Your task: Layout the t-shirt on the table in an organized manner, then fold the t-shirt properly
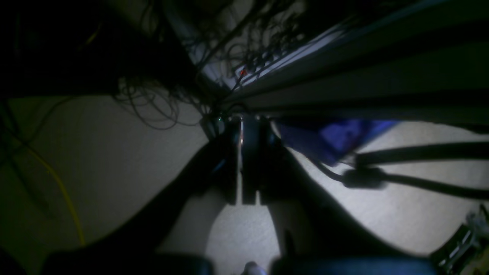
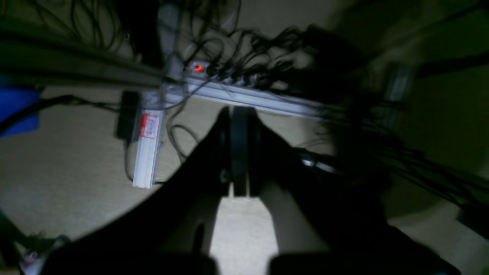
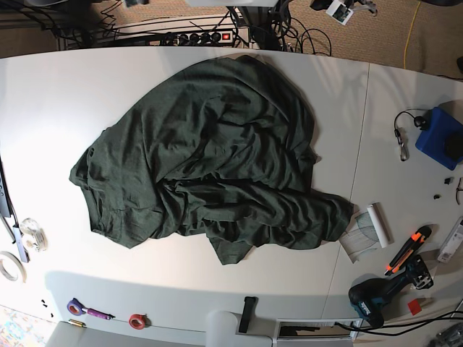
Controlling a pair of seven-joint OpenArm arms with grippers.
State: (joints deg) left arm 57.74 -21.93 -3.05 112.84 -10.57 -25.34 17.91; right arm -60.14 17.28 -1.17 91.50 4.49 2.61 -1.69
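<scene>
Both claws read closed, nothing held: left gripper (image 1: 241, 128), right gripper (image 2: 232, 116). I see the dark green t-shirt (image 3: 210, 159) crumpled mid-table on the white table (image 3: 58, 94).

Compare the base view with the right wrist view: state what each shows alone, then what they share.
Only the base view: the crumpled dark green t-shirt on the white table, plus a drill and a tape roll. Only the right wrist view: the right end effector, shut and empty, with beige floor behind it. Both: what looks like the same power strip, its red light on.
</scene>
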